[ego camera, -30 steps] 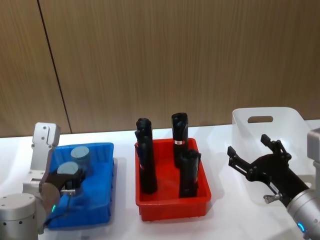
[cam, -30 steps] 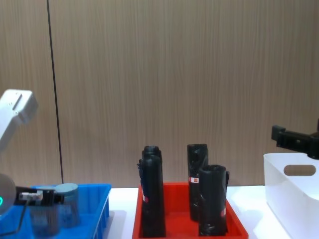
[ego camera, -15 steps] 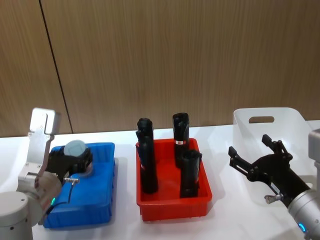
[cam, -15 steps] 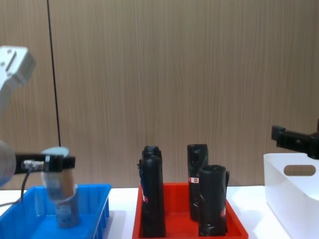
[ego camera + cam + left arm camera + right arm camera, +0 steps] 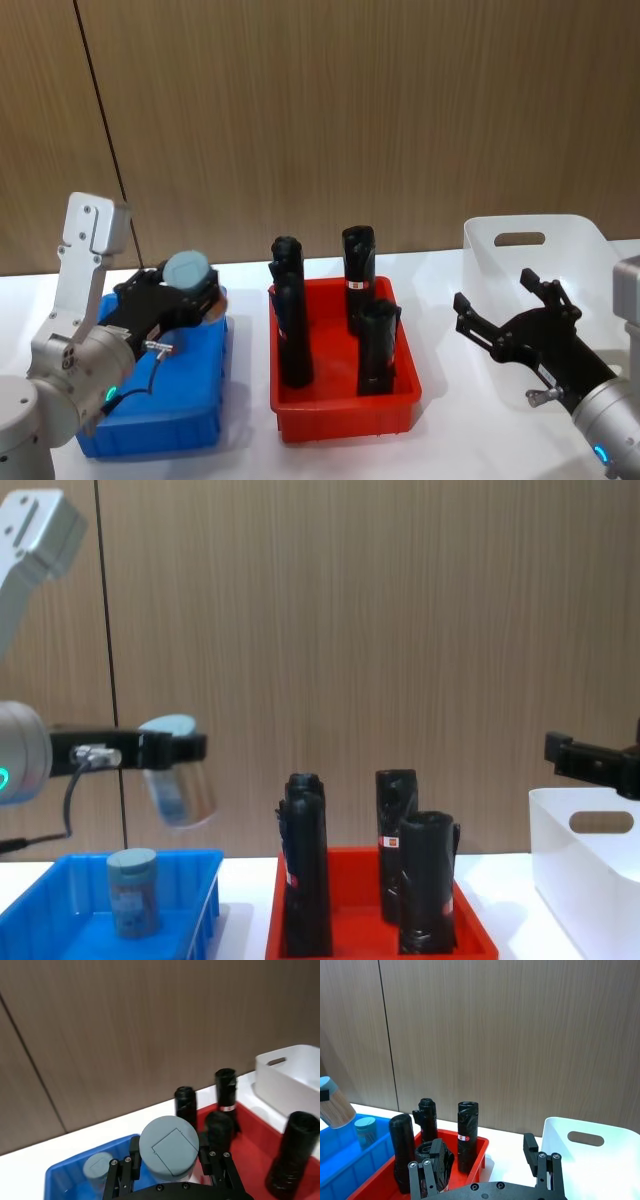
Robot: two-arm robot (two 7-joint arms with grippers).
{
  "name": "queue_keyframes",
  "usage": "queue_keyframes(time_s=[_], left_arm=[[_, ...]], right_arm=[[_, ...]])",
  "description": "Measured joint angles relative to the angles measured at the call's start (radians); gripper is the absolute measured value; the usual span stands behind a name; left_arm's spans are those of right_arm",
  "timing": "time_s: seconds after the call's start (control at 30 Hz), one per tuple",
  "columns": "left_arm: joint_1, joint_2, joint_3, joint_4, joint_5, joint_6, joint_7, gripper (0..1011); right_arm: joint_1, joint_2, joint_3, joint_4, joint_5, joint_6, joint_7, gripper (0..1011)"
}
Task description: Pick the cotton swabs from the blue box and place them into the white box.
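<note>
Left gripper (image 5: pixel 183 292) clamps a cotton swab tub (image 5: pixel 178 783), tilted, in the air over the far right part of the blue box (image 5: pixel 150 430). A second tub (image 5: pixel 132 891) stands upright inside that box. Right gripper (image 5: pixel 492 288) hovers, fingers spread wide and holding nothing, at the white box's (image 5: pixel 590 235) near left side.

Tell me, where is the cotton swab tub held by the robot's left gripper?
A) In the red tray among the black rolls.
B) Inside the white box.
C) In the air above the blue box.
C: the left gripper holds the tub tilted in the air above the blue box, where a second tub stands.
</note>
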Motion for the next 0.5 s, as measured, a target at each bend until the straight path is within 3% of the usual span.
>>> queue_keyframes(time_s=[0.5], left_arm=[[-0.020,0.006,0.009,-0.023,-0.036,-0.012,-0.217,669]], right_arm=[[0.000,0.000,0.000,0.000,0.000,0.000,0.000,1002]])
